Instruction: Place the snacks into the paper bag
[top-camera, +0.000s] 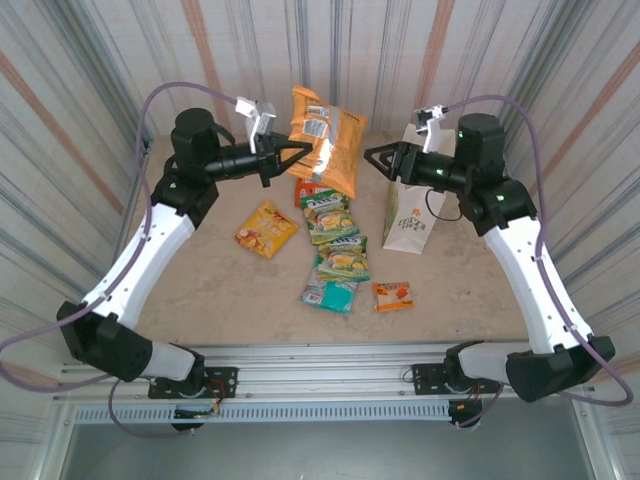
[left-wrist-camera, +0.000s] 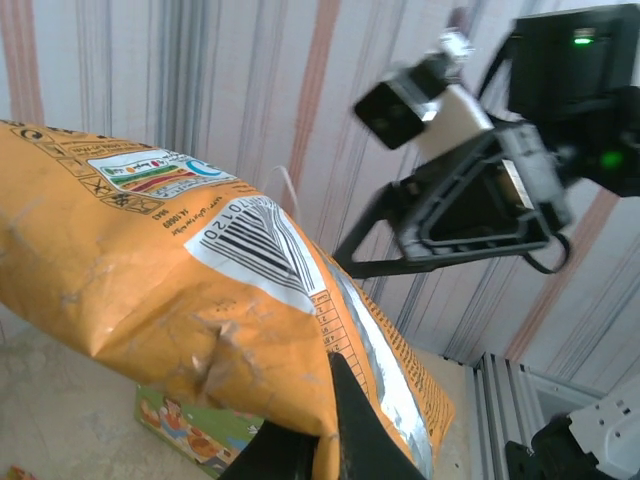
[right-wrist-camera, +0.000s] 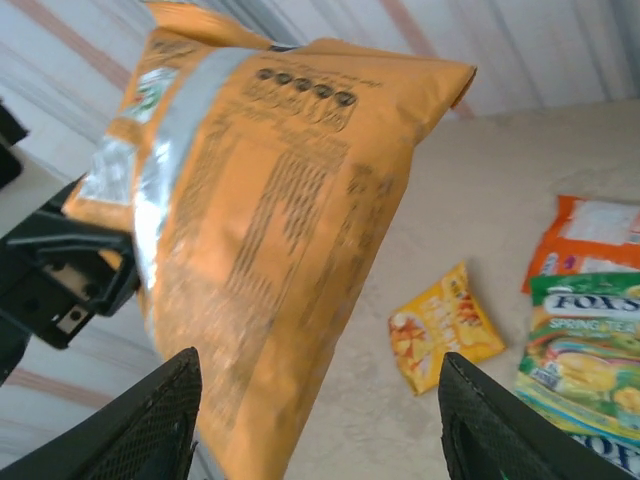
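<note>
The pale table (top-camera: 230, 290) spreads out between striped walls. On its right side the white paper bag (top-camera: 408, 222) stands upright, just under the right arm; that arm hides its mouth, so I cannot tell whether anything lies inside. Up in the air, left of the bag and apart from it, hangs the big orange packet (top-camera: 325, 140), tilted, its barcode side showing; the left claw (top-camera: 298, 152) is clamped tight on its left edge and carries it. The right claw (top-camera: 378, 162) faces the packet from the other side with its jaws spread wide, gripping nothing; whether a finger brushes the foil I cannot tell.

Below, the other snacks lie flat on the table, all outside the bag: a green packet (top-camera: 328, 216); a second green packet (top-camera: 343, 260) just nearer the arms; a yellow packet (top-camera: 267, 229) off to the left; a teal packet (top-camera: 329, 292); an orange-red packet (top-camera: 303, 188) peeking from behind the first green one; a small orange packet (top-camera: 393, 296) beside the teal.
</note>
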